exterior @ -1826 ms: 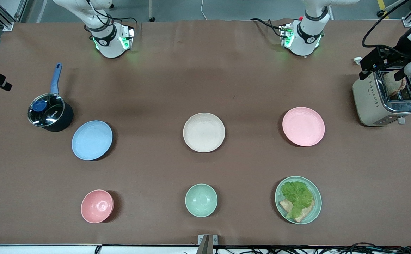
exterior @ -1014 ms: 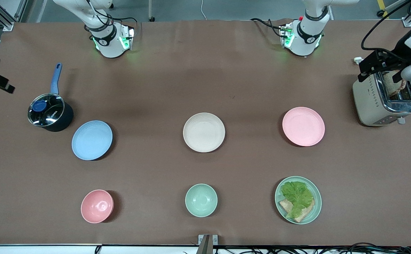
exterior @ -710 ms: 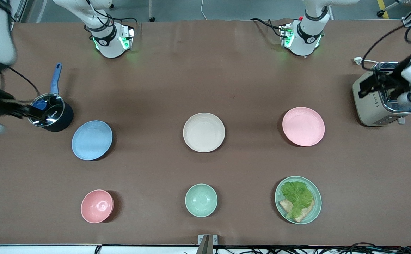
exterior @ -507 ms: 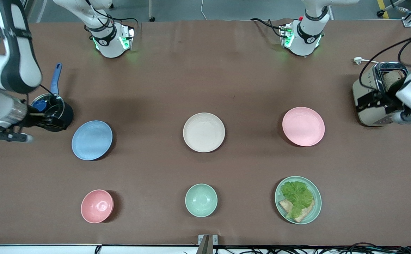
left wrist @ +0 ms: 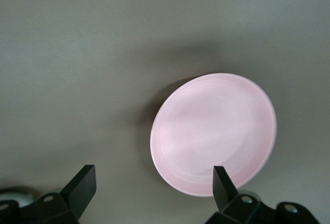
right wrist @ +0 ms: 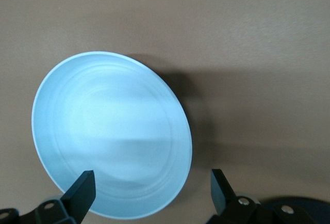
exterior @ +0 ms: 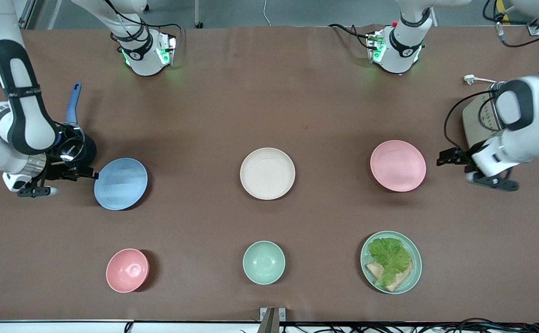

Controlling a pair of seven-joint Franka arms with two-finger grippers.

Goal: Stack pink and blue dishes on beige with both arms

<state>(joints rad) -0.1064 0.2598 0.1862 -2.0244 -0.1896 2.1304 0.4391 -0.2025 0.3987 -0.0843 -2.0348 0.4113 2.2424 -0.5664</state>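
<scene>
Evidently both arms are approaching: the right gripper (exterior: 77, 175), empty and spread wide, beside the blue plate (exterior: 120, 183); the left gripper (exterior: 452, 156) likewise beside the pink plate (exterior: 398, 165) (the beige plate (exterior: 267, 173) lying between). Next, each needs a rim grasp.

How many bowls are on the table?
2. The pink bowl sits toward the right arm's end, nearer the front camera than the blue plate. The green bowl sits nearer the camera than the beige plate.

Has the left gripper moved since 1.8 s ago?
Yes. The left gripper has come off the toaster and toward the front camera, and now sits open beside the pink plate, on the left arm's end.
</scene>
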